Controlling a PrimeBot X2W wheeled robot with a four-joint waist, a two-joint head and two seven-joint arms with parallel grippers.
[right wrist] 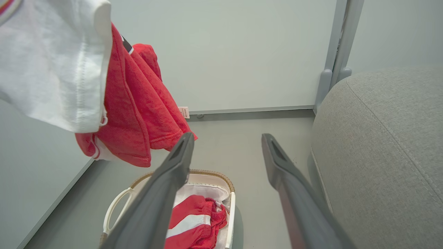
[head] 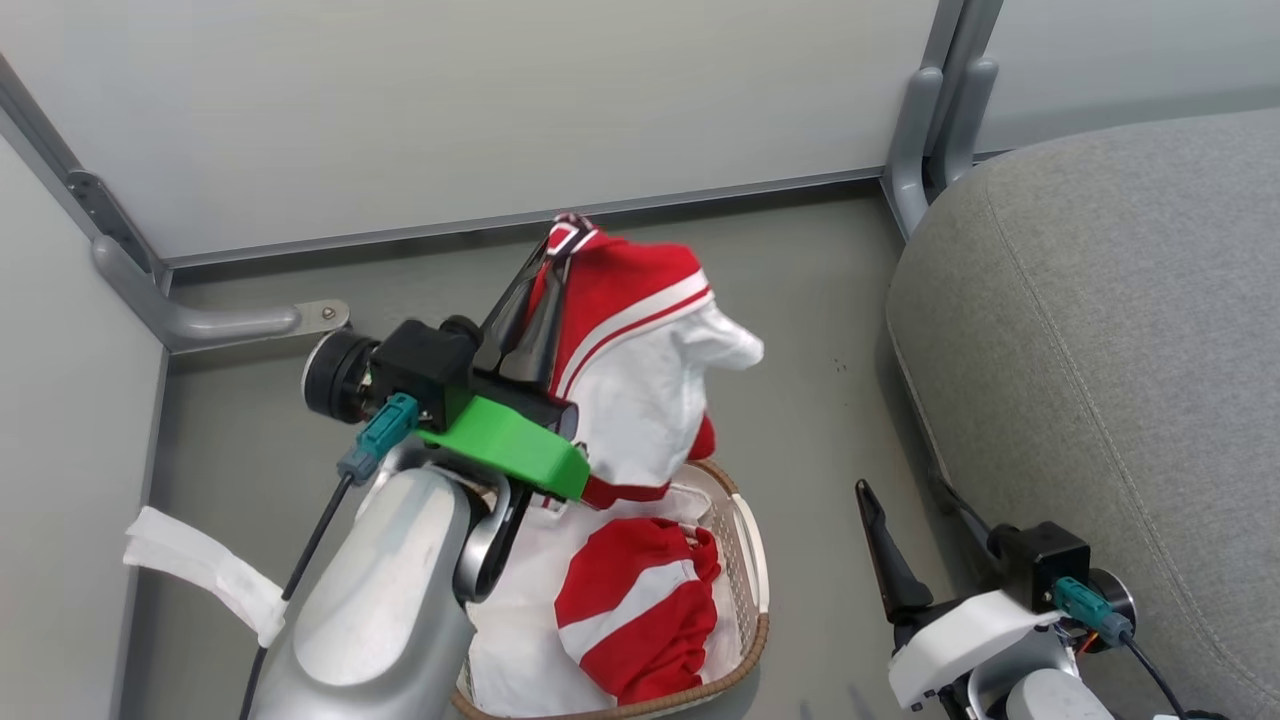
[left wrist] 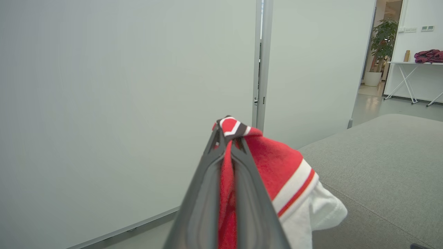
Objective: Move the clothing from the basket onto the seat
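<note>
Hanging from the left gripper (head: 562, 235) over the far end of the basket (head: 745, 560), the red jersey (head: 640, 330) droops in loose folds, its white trim and pale inner side turned toward the right. The gripper's two dark fingers are clenched on a bunch of the fabric near the collar; in the left wrist view the red cloth runs up between the fingers and the striped edge pokes out past their tips (left wrist: 228, 133). In the right wrist view the jersey's (right wrist: 135, 114) lowest red fold hangs clear above the basket's brown rim (right wrist: 211, 174), touching nothing below. The second red garment (head: 640, 610), with its broad white stripe, lies crumpled inside the basket toward the right side, resting on the white cloth liner (head: 520, 620). The basket stands on the grey floor (head: 800, 300), near the left arm and just left of the seat (head: 1100, 330). The seat, a big grey cushion with a stitched seam, takes up the right of the scene, and no clothing lies on the part of it that shows. The right gripper (right wrist: 227, 138) sits low at the near right, between basket and seat; its fingers are spread wide apart and grasp nothing. Pale wall panels (head: 450, 110) with grey metal posts close off the far side and the left.
</note>
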